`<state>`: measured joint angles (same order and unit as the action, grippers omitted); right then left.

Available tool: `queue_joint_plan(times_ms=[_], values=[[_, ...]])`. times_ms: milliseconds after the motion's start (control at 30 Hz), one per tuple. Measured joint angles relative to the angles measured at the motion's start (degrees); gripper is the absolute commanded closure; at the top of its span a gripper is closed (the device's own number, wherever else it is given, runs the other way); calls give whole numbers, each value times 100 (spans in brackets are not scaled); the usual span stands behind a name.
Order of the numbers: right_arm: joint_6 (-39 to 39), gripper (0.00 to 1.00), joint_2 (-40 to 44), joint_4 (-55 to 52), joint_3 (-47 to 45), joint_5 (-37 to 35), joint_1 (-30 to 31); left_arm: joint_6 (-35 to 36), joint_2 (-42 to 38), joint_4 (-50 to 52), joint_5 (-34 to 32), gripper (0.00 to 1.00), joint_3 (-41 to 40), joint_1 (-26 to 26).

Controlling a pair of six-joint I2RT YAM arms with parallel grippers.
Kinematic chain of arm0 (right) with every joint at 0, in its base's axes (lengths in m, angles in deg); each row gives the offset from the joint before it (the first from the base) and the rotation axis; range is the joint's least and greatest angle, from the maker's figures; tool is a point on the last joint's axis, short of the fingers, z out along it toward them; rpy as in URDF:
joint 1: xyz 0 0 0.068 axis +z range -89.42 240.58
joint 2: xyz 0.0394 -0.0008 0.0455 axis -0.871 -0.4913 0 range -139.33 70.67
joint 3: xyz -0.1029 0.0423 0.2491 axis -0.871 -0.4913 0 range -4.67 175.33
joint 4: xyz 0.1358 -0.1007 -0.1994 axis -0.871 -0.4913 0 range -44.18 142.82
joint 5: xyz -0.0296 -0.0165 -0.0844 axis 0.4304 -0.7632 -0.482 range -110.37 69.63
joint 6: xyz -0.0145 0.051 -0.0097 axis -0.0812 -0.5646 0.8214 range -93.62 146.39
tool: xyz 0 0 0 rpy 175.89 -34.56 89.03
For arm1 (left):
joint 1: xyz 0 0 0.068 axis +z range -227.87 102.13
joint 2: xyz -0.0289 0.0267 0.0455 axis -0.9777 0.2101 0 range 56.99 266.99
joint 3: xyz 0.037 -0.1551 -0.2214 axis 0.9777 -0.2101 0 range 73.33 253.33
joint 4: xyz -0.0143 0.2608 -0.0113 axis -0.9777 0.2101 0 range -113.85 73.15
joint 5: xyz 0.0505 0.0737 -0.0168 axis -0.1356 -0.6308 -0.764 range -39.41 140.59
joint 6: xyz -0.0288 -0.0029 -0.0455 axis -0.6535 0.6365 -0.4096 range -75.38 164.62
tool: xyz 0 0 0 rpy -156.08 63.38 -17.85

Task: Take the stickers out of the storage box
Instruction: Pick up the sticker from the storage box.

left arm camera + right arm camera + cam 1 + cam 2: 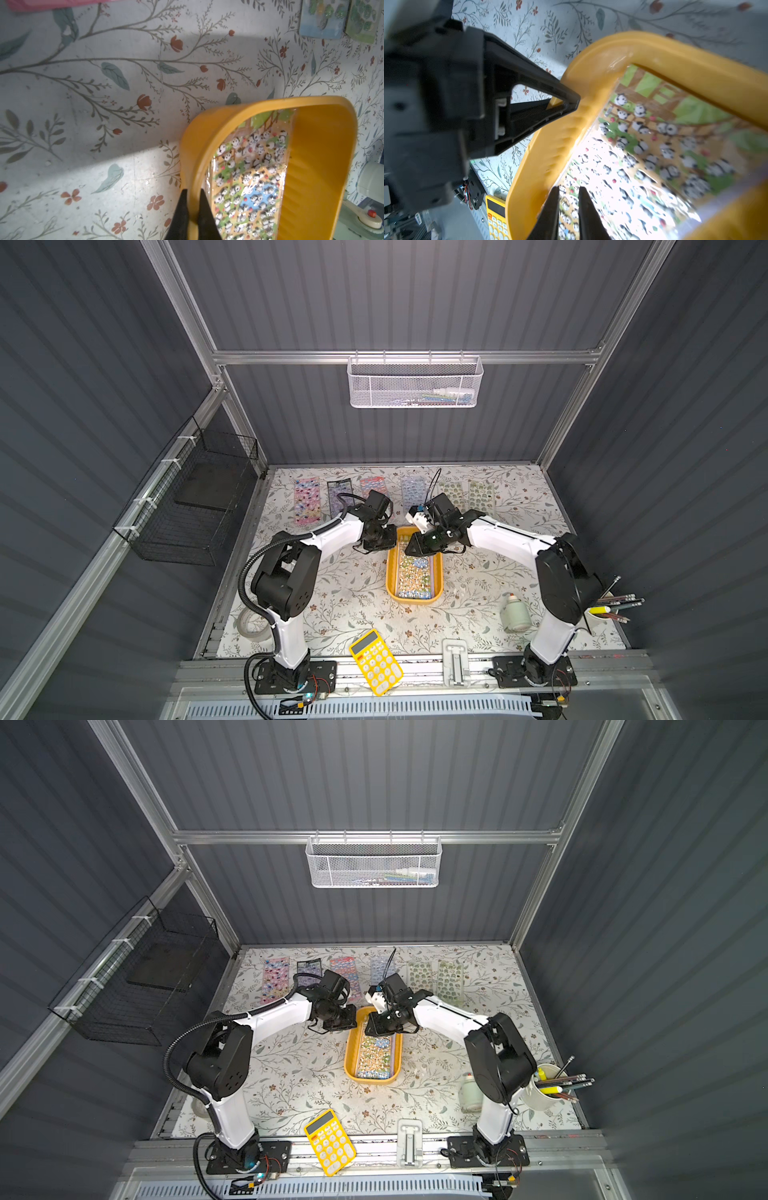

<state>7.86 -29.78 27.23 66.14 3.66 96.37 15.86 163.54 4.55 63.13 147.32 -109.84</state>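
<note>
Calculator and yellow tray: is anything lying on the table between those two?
Nothing. Between the calculator and the tray, both top views show only the bare flowered table cover.

The box [390, 572] is mustard yellow, the sheet [413, 577] in it shows black-and-white pandas on green, tan and blue, and the mat [353, 593] under it is white with grey-green twigs and small red flowers.
</note>
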Motion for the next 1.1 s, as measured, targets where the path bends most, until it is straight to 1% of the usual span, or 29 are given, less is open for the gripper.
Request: queue_joint_plan(times_ms=[100,133,233,300,433,567,667,700,767,800,867,933,967,1100], values=[[120,74,157,-483,90,-570,0,-24,0,33,-37,97,17,0],[153,78,155,-636,120,-763,0,-44,0,42,-63,97,22,0],[238,92,76,-988,122,-1187,0,-144,0,122,-166,97,68,0],[267,96,-61,-1139,122,-1366,11,-238,0,192,-251,97,96,0],[260,97,-470,-1213,122,-1497,66,-468,-2,236,-343,98,96,0],[212,98,-833,-1119,227,-1453,192,-717,-24,227,-400,98,90,-44],[168,98,-1062,-1084,444,-1333,251,-841,-70,175,-413,94,17,-42],[146,99,-1130,-1082,520,-1283,251,-868,-87,151,-415,91,-11,-42],[92,98,-1235,-1051,640,-1198,245,-929,-122,105,-411,81,-66,-24],[72,98,-1270,-1021,678,-1152,245,-970,-133,79,-400,72,-87,-2],[59,98,-1311,-920,710,-1084,251,-1021,-133,48,-385,62,-129,11],[55,98,-1340,-824,713,-1047,256,-1084,-133,50,-376,49,-164,4],[57,98,-1340,-813,713,-1043,256,-1084,-133,50,-380,44,-166,2],[63,99,-1338,-754,669,-1034,256,-1086,-201,103,-448,35,-166,2]])
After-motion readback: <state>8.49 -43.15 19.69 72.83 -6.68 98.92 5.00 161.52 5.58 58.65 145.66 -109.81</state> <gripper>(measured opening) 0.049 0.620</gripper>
